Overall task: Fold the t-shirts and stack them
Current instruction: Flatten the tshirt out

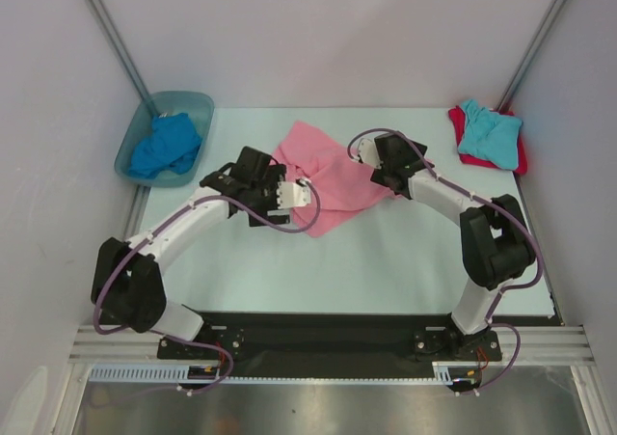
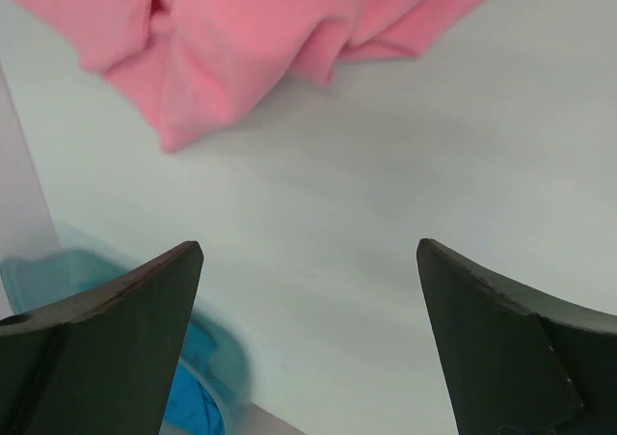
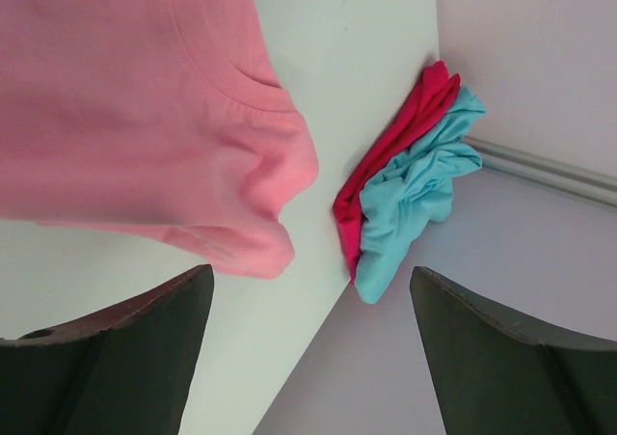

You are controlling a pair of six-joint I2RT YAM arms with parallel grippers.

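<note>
A crumpled pink t-shirt [image 1: 328, 179] lies in the middle of the table, between my two grippers. My left gripper [image 1: 258, 179] hangs over the table just left of it, open and empty [image 2: 308, 252], with the pink cloth [image 2: 241, 40] beyond its tips. At the shirt's right end my right gripper [image 1: 393, 165] is open too [image 3: 310, 276], and the pink collar end [image 3: 125, 97] lies loose ahead of it. A turquoise t-shirt [image 1: 490, 134] sits on a red one [image 1: 522, 155] in the back right corner. The royal blue t-shirt [image 1: 166, 146] lies in the tub.
The translucent blue-green tub [image 1: 130, 155] stands at the back left corner against the wall. Walls close in the table on three sides, with metal posts [image 1: 540, 40] in both back corners. The arm bases sit on a black rail [image 1: 318, 343] at the near edge.
</note>
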